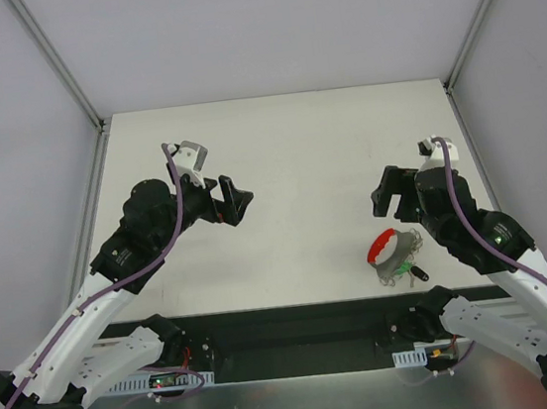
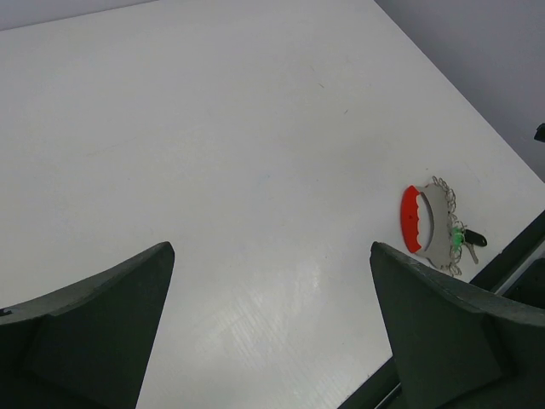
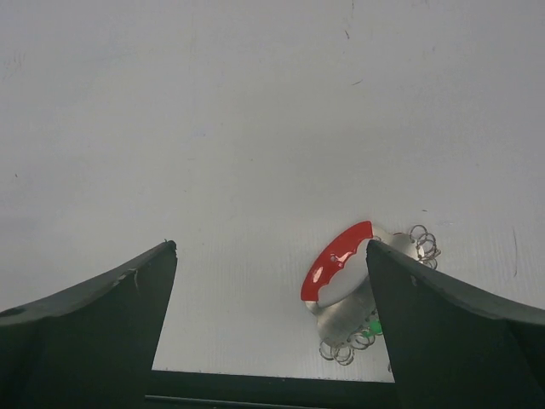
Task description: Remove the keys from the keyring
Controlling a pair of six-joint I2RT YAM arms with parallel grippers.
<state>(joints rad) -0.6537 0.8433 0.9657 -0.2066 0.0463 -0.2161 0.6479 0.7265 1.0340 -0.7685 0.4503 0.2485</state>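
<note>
A glossy red crescent-shaped keyring (image 3: pixel 337 258) bunched with small silver-grey metal keys (image 1: pixel 405 267) lies on the smooth white counter (image 1: pixel 298 161); left claw (image 2: pixel 271 251) and right claw (image 3: pixel 271 245) both gape, released.

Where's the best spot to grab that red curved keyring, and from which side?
Probably across the red arc of the red crescent-shaped keyring, coming from above with the right end effector, the nearer one. It lies flat, and the arc's outer edge is clear of the small silver metal keys bunched nearer the robot.
</note>
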